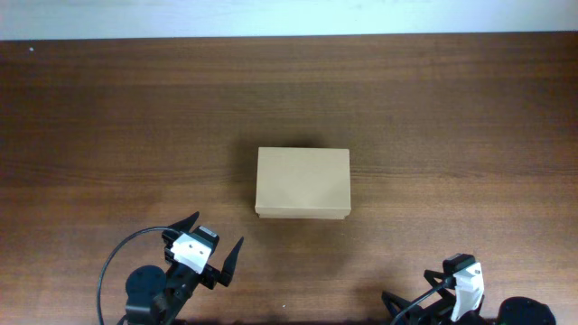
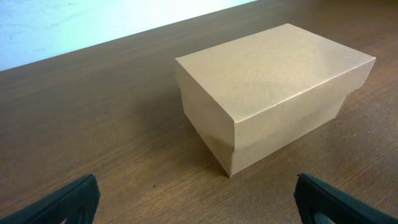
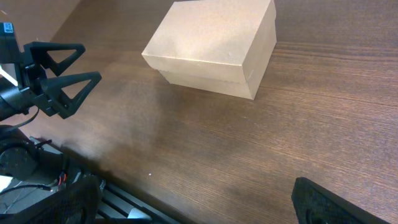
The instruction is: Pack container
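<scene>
The container (image 1: 302,183) is a tan cardboard box with its lid shut, standing in the middle of the wooden table. It also shows in the left wrist view (image 2: 273,87) and in the right wrist view (image 3: 214,46). My left gripper (image 1: 209,238) is open and empty at the front left, short of the box; its fingertips frame bare wood (image 2: 196,199). My right gripper (image 3: 193,202) is open and empty at the front right edge of the table, away from the box. No stationery items are in view.
The dark wooden table (image 1: 117,135) ends at a pale wall strip (image 1: 289,16) at the back. The left arm (image 3: 43,78) shows at the left of the right wrist view. Table-edge rails and cables (image 3: 37,168) lie at the front.
</scene>
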Controlling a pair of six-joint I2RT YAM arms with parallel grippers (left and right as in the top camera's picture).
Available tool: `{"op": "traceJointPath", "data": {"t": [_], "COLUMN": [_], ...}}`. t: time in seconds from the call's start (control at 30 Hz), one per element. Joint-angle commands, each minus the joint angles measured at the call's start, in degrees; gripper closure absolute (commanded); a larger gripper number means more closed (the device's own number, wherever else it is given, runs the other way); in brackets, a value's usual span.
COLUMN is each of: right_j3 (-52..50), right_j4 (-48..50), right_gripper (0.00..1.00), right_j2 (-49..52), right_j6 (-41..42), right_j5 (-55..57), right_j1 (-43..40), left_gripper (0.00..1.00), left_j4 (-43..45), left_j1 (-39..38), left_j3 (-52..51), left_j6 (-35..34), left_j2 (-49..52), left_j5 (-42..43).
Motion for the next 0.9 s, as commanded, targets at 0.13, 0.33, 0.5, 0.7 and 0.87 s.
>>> {"op": "traceJointPath", "data": {"t": [0.13,0.33,0.5,0.7,0.87], "right_j3": [-0.04,-0.04,-1.38,-15.10,-30.84], "right_j4": [0.13,-0.07,9.68,32.09,37.86], "right_gripper": [0.01,0.01,0.01,0.01,0.01], "right_j2": [-0.37,-0.37,-0.37,-0.81,-9.27], "right_j6": [0.02,-0.81,-0.83,-18.08,-18.86], "right_j5": [-0.33,3.34,2.47,3.43,7.56], "right_j1": [0.28,0.28,1.01,4.87,4.87], "left_gripper": [0.00,0.01,0.00,0.01,0.00], "left_j4": [0.24,0.24,0.24,0.24,0.24], "left_j1": [0.28,0.28,0.28,0.28,0.28], "left_j3": [-0.46,-0.46,-0.46,-0.46,-0.46], "left_j6": [-0.70,-0.70,-0.70,-0.70,-0.70], "left_j2": [-0.66,-0.66,-0.66,-0.66,-0.66], "left_j5": [-0.20,-0.22,-0.20,-0.22,-0.20]}}
